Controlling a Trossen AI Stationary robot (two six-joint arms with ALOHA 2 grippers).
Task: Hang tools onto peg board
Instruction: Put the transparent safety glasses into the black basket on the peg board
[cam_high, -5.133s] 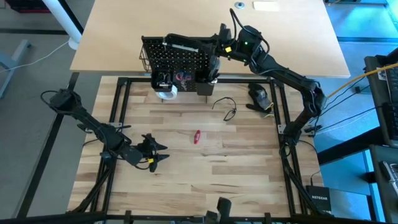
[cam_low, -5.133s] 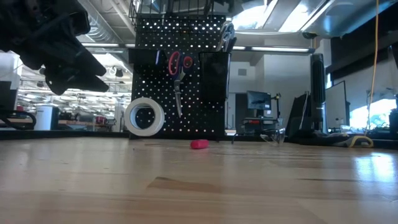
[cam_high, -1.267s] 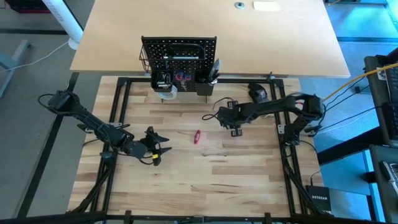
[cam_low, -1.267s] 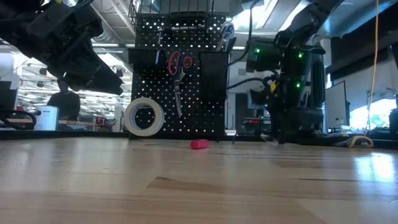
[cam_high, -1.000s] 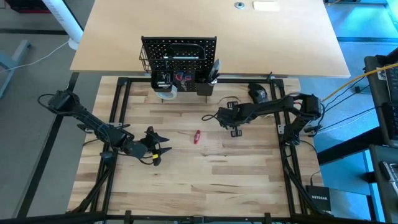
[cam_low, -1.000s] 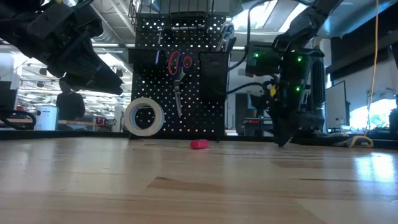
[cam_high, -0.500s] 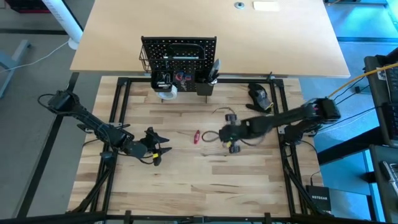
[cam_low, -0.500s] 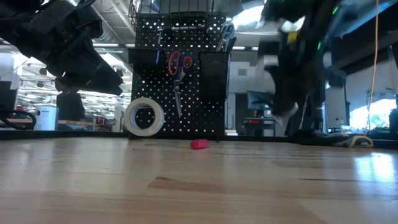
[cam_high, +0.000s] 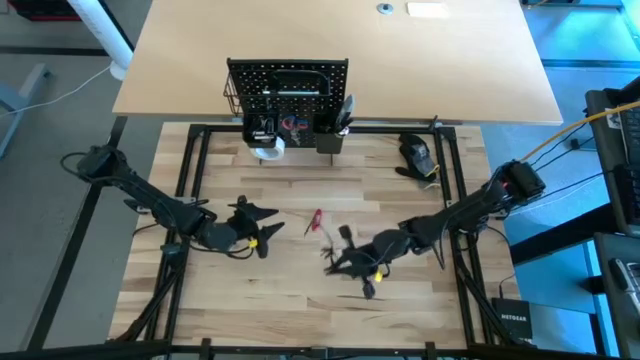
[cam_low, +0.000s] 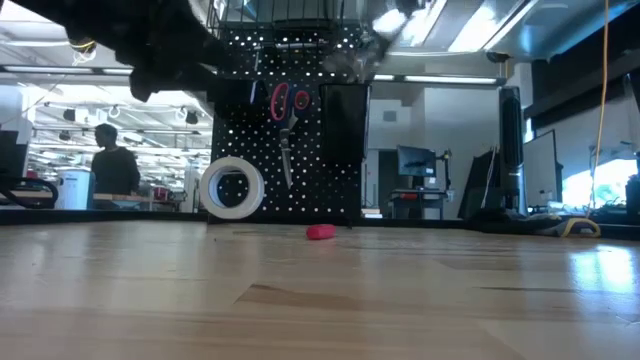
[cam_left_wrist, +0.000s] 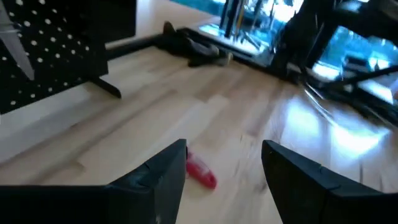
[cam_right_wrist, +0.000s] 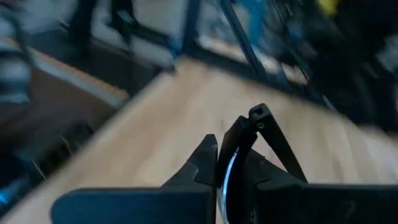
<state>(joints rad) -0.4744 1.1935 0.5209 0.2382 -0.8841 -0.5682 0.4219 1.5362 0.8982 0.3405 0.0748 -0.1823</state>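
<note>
The right hand (cam_high: 345, 262) is out over the middle of the tabletop (cam_high: 300, 300), near the front, and it is clamped shut on a pair of glasses — the right wrist view shows the dark frame pinched between the closed fingers and sticking out ahead of them.

The left hand (cam_high: 262, 228) hovers to the left of the small red piece (cam_high: 315, 220), fingers part open and holding nothing. Its wrist view shows that red piece (cam_left_wrist: 200, 170) lying on the wood just ahead, between the 2 fingertips' line of sight.

At the back stands the peg board (cam_high: 288, 82), upright. The red-handled scissors (cam_low: 286, 125) hang on its face, the white tape roll (cam_low: 231, 188) sits low on its left side, and a black cup (cam_low: 343, 120) is fixed to the right of the scissors. The bulky black device (cam_high: 415, 155) lies off to the right, well apart from all this.

So the step in hand looks like carrying the glasses. They are well away from the board, so my guess is the next move calls for swinging the right arm back toward the board and hooking or dropping the glasses there, while the left hand closes on the red piece.
</note>
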